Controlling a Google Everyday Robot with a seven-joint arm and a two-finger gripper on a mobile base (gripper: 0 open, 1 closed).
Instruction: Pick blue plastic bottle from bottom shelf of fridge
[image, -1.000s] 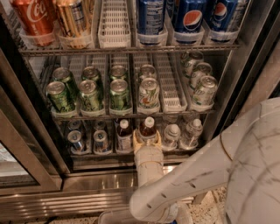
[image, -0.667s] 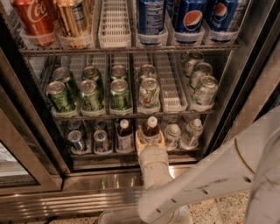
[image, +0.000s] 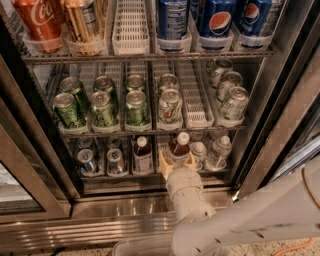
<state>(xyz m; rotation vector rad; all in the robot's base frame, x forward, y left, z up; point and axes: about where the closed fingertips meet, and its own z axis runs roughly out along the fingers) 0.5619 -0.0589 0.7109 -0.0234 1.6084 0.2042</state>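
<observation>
The blue plastic bottle (image: 178, 148), with dark brown liquid and a white cap, stands at the front of the bottom shelf (image: 150, 175) of the fridge (image: 280, 95). My gripper (image: 177, 159) reaches in from below. Its cream fingers (image: 163, 159) sit on either side of the bottle's body and are closed on it. A second, similar brown bottle (image: 142, 155) stands one lane to the left. My arm hides the lower part of the held bottle.
Two silver-blue cans (image: 100, 161) stand at the left of the bottom shelf, and clear water bottles (image: 212, 150) at the right. Green cans (image: 105, 107) fill the shelf above. Pepsi and cola cans stand on top. The open glass door (image: 20, 165) is at the left, the steel sill (image: 125, 210) below.
My gripper and arm have shifted slightly to the right, and the gripped bottle has moved right with them.
</observation>
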